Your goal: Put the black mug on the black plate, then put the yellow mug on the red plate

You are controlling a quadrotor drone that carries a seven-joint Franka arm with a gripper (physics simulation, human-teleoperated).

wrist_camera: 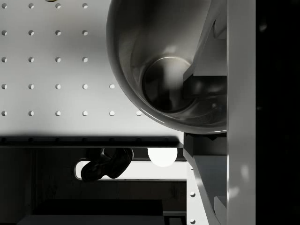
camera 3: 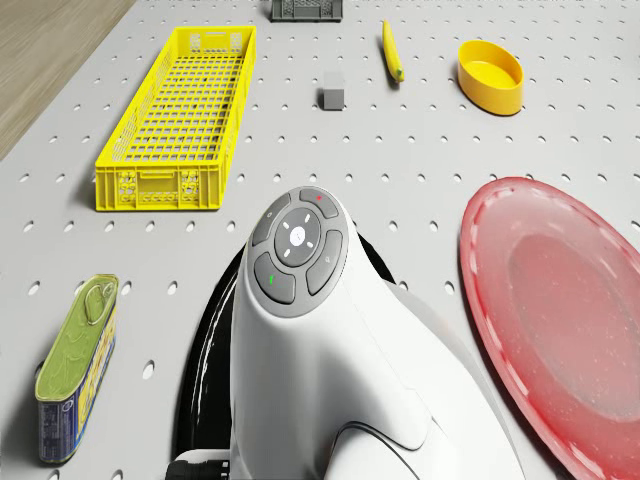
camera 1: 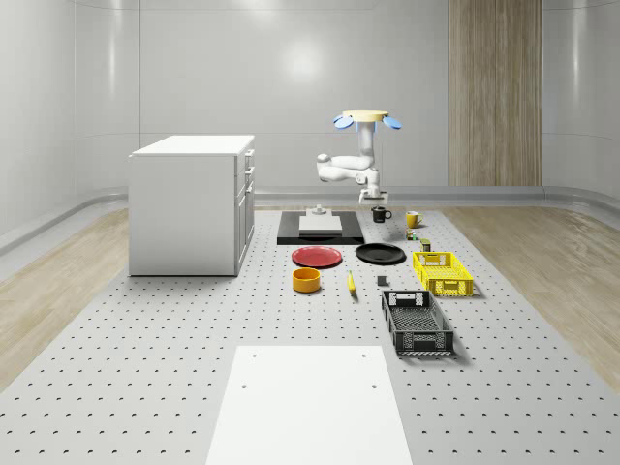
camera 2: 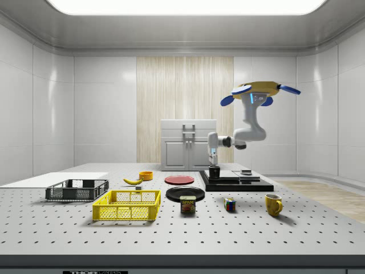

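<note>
The first step is in hand: the gripper holds the black mug up in the air, one finger inside the rim and one outside in the wrist view. The mug is above the tabletop beyond the black plate. Next: carry to that plate. The drone hovers above — arm elbowed down, wrist vertical.

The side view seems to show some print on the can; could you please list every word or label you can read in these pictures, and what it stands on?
"SPAM": on the can, standing on the table by the yellow crate.
Side label of the can in the drone view: print too blurred to read.
Strip of lettering on the table's front edge: too small to read.
</note>
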